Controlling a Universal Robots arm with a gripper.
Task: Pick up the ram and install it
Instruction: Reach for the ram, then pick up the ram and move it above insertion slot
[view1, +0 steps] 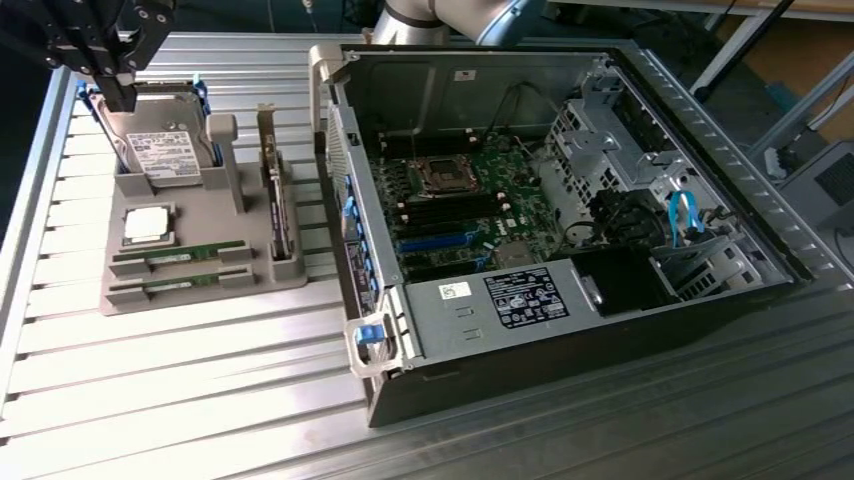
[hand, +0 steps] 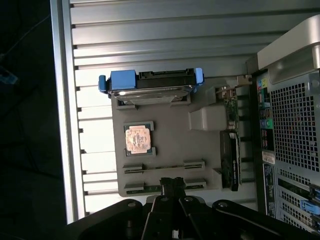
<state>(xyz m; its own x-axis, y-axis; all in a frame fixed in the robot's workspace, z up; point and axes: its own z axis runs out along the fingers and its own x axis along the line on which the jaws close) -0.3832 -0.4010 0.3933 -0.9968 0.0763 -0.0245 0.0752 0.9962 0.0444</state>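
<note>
Two ram sticks (view1: 182, 254) (view1: 178, 288) sit in separate holders (view1: 214, 222).

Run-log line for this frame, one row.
gripper: shut, above tray | ram: two sticks in tray, unheld | case: open

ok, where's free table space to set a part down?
Bare table slats on the camera side of the grey tray, running to the PC case's near corner. Crowded: the narrow strip between tray and case, and the tray itself.
</note>
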